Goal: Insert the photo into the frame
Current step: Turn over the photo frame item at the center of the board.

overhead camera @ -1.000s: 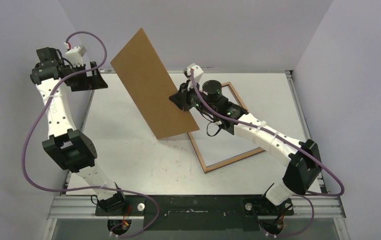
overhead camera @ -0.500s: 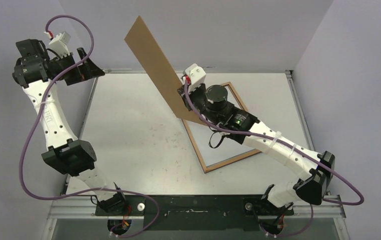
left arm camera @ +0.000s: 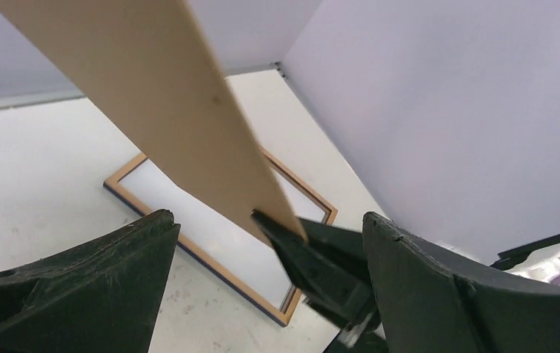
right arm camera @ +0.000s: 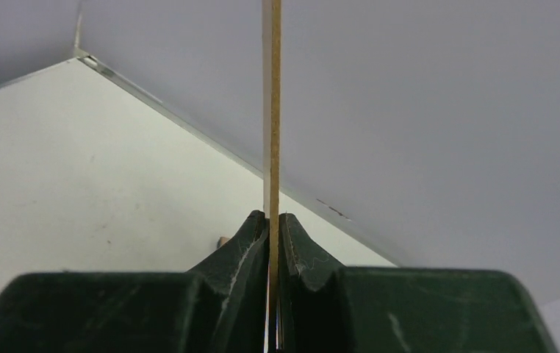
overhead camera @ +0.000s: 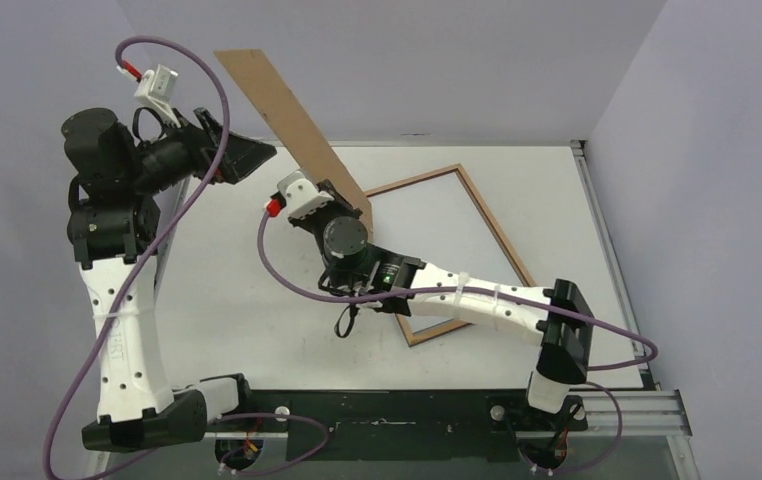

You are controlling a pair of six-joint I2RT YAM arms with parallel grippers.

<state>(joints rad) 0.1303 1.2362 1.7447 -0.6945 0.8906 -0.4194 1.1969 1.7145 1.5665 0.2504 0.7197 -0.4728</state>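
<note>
large thin rectangular frame [overhead camera: 494, 226], wood-brown back up around a clear pane, flat on the scuffed white table [overhead camera: 247, 300], long axis running far to near. at its far-left corner, right gripper [right arm camera: 272, 220] clamped on a plain brown stiff board [overhead camera: 292, 118] (a mere sliver edge-on), slanting up leftward. left of the frame, left gripper [left arm camera: 266, 219] spread wide, empty.

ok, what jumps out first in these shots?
The brown backing board stands out: pinched at its lower end in the shut right gripper, slanting high over the back of the table. The frame lies brown side up on the right; the open left gripper hovers by the board.
</note>
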